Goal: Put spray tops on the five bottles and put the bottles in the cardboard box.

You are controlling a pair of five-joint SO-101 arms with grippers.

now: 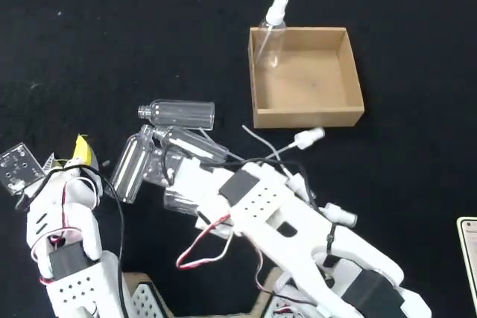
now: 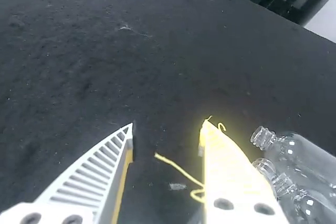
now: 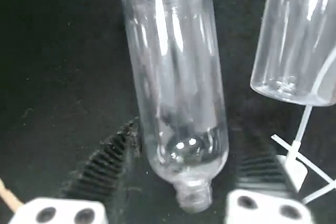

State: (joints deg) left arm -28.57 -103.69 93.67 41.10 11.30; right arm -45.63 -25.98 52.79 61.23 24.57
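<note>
1. The right end effector point(image 3: 189, 129) is open, one jaw on each side of a clear uncapped bottle point(image 3: 173, 77) that lies on the black worktop point(image 1: 89, 50) with its neck towards the wrist.
2. Just beside it lies a second clear bottle point(image 3: 299, 35), base towards the camera.
3. The left end effector point(image 2: 167, 126) is open with nothing between its jaws. It hangs over bare worktop, with three bottle necks nearby.
4. The cardboard box point(image 1: 305, 118) sits at the far side of the worktop, near the middle. One capped bottle point(image 1: 270, 31) leans in its far left corner.
5. Another uncapped bottle point(image 1: 179, 113) lies on its side at the far edge of the cluster under the right arm.
6. A loose spray top point(image 1: 309, 138) with its tube lies just in front of the box.
</note>
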